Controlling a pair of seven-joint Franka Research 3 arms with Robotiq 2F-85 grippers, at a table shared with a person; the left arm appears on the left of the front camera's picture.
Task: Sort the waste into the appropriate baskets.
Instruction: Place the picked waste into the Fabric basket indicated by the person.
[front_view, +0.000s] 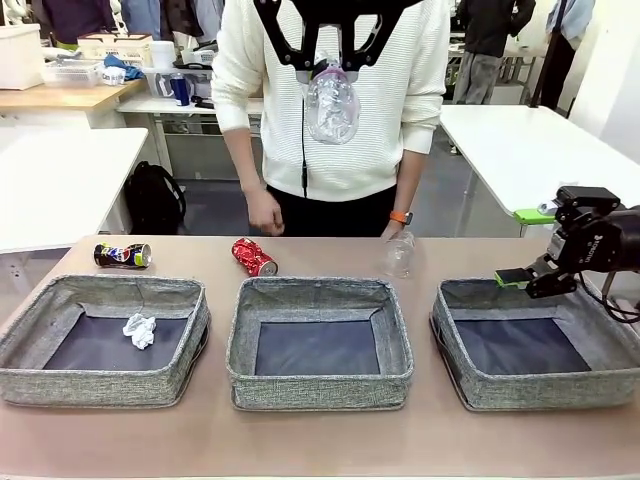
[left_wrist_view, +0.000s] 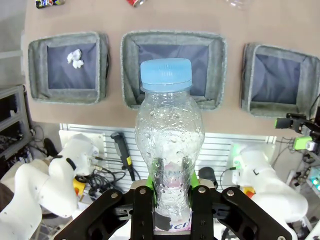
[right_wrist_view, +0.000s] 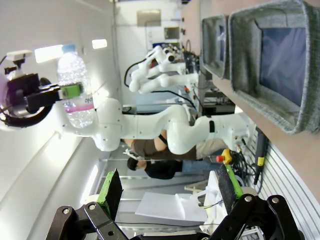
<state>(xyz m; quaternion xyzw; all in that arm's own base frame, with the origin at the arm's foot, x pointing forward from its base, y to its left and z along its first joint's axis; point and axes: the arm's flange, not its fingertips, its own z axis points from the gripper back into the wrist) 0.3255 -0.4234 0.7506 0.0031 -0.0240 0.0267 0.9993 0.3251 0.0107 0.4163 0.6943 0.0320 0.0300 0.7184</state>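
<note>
Left hand (front_view: 331, 58) high above the worktop (front_view: 320, 440), pinching the bottle (front_view: 331, 102) at its labelled end, cap pointing to the far side. In the left wrist view the blue cap sits over the dark bottom of the middle basket (left_wrist_view: 172, 40). Right hand (front_view: 528, 277) spread, holding nothing, well above the worktop by the right basket (front_view: 470, 300). Paper ball (front_view: 139, 330) lies in the left basket (front_view: 100, 292); the other two are bare. So the bottle likely goes to the middle or right basket, though nothing marks which. To do it well: settle the choice, centre the bottle over the dark bottom rather than the rim, and come down close before letting go, since a light bottle dropped from this height may bounce off the soft walls. If the right basket is picked, mind the right hand parked there. Behind the baskets, on the worktop: dark can (front_view: 122, 255) far left, red can (front_view: 254, 257) just behind the middle basket, crushed container (front_view: 398, 254) right of it. Worktop is plain pale brown and flat. A person (front_view: 335, 120) stands close at the far side, arms down near the cans. White tables and shelving behind.
</note>
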